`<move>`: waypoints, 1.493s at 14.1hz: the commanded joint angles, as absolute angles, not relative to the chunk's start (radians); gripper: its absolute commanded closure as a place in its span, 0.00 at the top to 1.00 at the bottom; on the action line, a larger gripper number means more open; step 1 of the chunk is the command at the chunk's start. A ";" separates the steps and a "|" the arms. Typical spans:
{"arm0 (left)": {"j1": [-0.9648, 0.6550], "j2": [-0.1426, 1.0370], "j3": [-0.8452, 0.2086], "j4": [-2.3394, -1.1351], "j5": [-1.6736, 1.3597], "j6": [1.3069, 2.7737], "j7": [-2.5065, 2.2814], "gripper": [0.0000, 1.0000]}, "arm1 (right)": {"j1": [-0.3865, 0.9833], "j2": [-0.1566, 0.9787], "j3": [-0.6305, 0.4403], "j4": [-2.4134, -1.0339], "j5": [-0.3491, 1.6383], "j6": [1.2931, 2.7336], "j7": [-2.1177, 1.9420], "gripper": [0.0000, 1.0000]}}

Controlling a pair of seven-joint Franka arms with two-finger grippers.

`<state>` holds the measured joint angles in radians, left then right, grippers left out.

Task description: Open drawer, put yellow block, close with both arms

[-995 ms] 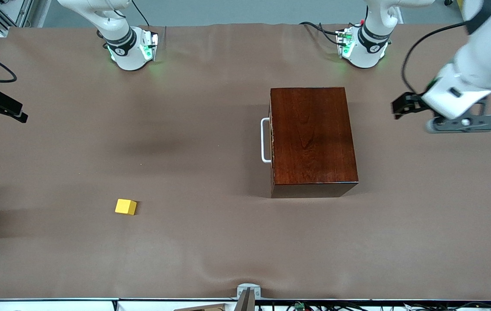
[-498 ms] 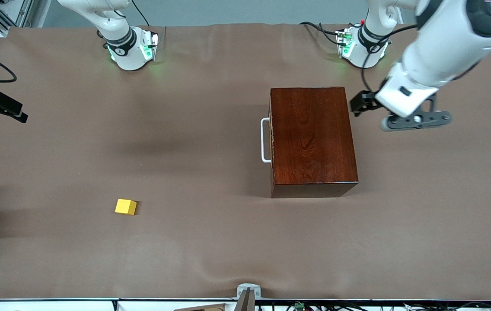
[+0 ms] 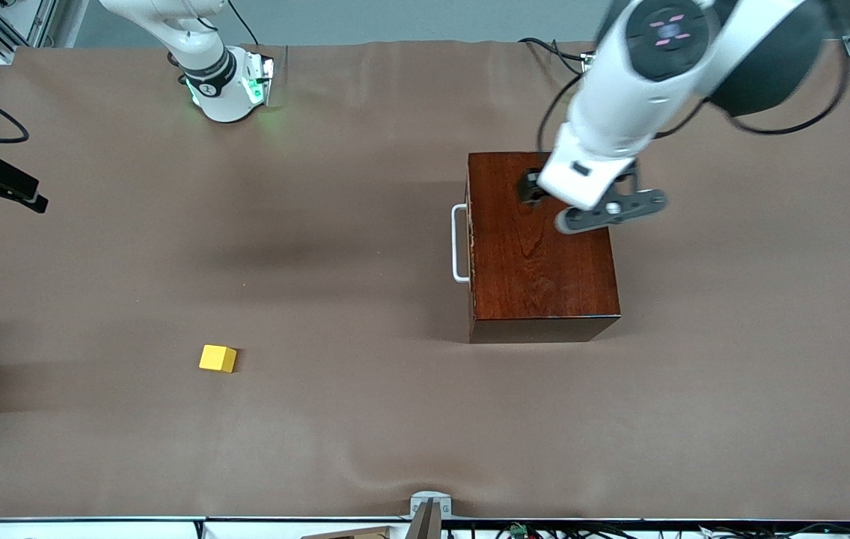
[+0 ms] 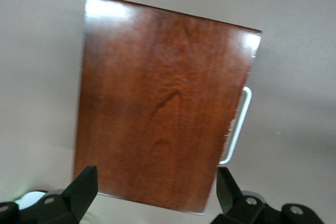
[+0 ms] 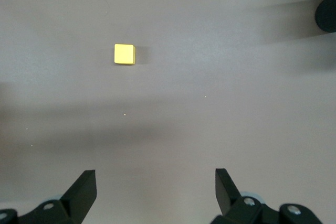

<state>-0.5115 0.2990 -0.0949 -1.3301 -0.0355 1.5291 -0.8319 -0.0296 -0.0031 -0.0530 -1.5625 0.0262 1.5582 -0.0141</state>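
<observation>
Drawer (image 3: pixel 470 243) shut in box (image 3: pixel 541 247), toward left arm's end of table (image 3: pixel 365 187). Yellow block (image 3: pixel 217 358) well apart, nearer front camera, toward right arm's end. Left gripper (image 3: pixel 531 189) over box top.

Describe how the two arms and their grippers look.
Both arms are glossy white with dark grey joint bands. The left arm carries a round dark cap with pink lights and black cables; the right arm glows green at its base. Each gripper, left gripper and right gripper, has black angular fingers.
</observation>
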 commanded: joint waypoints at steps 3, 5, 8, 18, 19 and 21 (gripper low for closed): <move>-0.632 0.426 -0.075 -1.261 -0.048 1.675 -1.011 1.00 | -0.035 -0.005 -0.048 -1.551 0.021 1.546 -0.020 1.00; -0.670 0.483 -0.074 -1.240 -0.046 1.765 -1.075 1.00 | -0.035 -0.005 -0.049 -1.551 0.021 1.546 -0.020 1.00; -0.761 0.547 -0.042 -1.232 -0.009 1.851 -1.132 1.00 | -0.035 -0.005 -0.048 -1.551 0.021 1.545 -0.020 1.00; -0.910 0.659 0.025 -1.233 0.127 1.853 -1.118 1.00 | -0.035 -0.005 -0.049 -1.551 0.020 1.546 -0.020 1.00; -0.910 0.666 0.025 -1.233 0.127 1.853 -1.118 1.00 | -0.035 -0.006 -0.049 -1.551 0.020 1.545 -0.020 1.00; -0.911 0.680 0.025 -1.236 0.129 1.853 -1.118 1.00 | -0.035 -0.006 -0.049 -1.551 0.020 1.545 -0.020 1.00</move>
